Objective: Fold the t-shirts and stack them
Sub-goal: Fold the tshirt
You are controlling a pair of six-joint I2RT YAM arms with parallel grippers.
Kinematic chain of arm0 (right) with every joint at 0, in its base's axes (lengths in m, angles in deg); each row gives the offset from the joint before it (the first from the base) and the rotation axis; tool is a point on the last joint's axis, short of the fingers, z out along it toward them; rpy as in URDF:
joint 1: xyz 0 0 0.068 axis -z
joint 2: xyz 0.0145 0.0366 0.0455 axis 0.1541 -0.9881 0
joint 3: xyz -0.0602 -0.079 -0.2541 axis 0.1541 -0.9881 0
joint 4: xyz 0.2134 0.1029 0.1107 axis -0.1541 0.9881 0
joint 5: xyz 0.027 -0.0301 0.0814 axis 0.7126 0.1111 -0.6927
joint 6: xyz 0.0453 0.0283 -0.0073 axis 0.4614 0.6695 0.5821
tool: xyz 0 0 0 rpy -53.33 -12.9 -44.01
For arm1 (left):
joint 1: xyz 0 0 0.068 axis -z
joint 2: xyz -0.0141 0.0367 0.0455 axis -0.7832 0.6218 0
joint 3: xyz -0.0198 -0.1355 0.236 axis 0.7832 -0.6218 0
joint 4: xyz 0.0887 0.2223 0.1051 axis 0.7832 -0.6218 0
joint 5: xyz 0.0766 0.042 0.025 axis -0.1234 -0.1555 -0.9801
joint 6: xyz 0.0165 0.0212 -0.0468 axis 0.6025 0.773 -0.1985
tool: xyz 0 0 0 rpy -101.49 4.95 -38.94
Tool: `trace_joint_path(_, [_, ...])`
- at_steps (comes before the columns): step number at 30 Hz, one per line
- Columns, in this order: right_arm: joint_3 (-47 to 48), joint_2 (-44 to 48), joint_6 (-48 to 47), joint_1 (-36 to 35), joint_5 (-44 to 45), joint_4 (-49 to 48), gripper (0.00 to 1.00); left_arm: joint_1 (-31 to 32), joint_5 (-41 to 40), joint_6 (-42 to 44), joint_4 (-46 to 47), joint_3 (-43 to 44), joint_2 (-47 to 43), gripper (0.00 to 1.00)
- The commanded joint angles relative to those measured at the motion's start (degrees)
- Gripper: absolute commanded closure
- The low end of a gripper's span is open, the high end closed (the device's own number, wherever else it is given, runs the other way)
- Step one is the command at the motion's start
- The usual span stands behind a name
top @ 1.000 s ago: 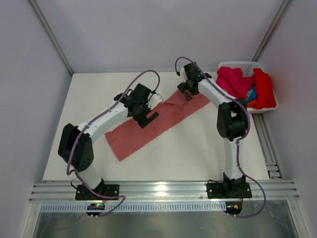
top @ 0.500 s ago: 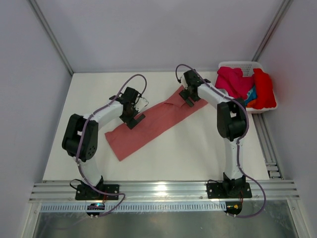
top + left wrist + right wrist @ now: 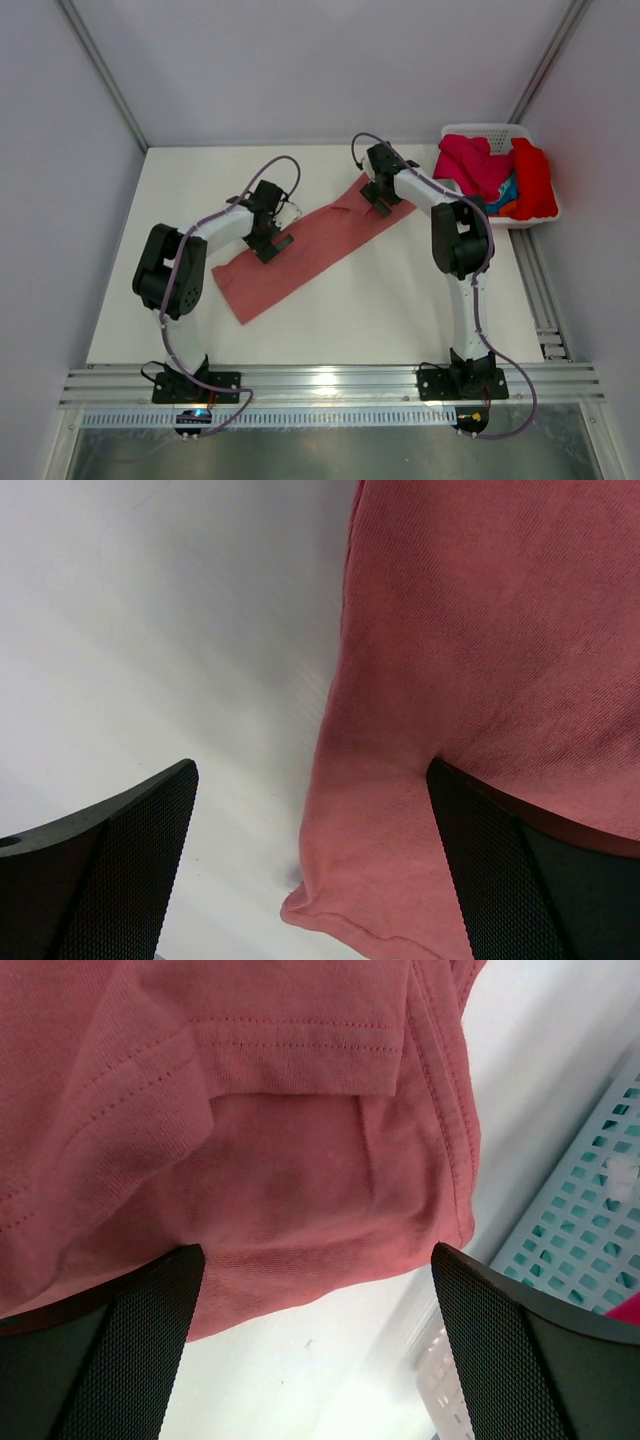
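Note:
A salmon t-shirt [image 3: 320, 240] lies folded into a long narrow band, slanting across the table from near left to far right. My left gripper [image 3: 270, 238] hangs open low over the band's far edge near its left end. In the left wrist view that edge [image 3: 330, 780] runs between the fingers [image 3: 110, 870], and my left gripper [image 3: 315, 870] holds nothing. My right gripper [image 3: 383, 200] stands open over the band's far right end. There the hemmed shirt corner [image 3: 300, 1220] sits between the wide jaws of my right gripper [image 3: 315, 1345]. More t-shirts, magenta [image 3: 470, 165], red [image 3: 535, 180] and blue [image 3: 510, 190], are piled in the basket.
A white plastic basket [image 3: 480, 130] stands at the table's far right corner; its mesh wall [image 3: 590, 1250] shows close beside the right gripper. Metal rails run along the table's near edge [image 3: 330, 380] and right side. White walls close in the left, right and back.
The left gripper has drawn back leftward and settled over the band's far edge. The right gripper has come slightly nearer, onto the band's right end. Both stayed open; the shirt has not moved.

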State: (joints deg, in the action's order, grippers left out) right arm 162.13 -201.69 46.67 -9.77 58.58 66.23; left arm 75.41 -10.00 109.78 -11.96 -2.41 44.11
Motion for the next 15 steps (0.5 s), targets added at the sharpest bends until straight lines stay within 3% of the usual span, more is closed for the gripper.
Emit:
trace_joint_path(1, [4.44,-2.46,0.00,-0.18,0.55,1.41,0.01,-0.30,-1.27,0.76,-0.61,-2.64,0.21,0.01])
trace_joint_path(15, [13.59,-8.00,0.79,-0.18,-0.51,5.28,0.01,3.47,0.83,-1.53,-5.27,-8.88,-5.24,0.01])
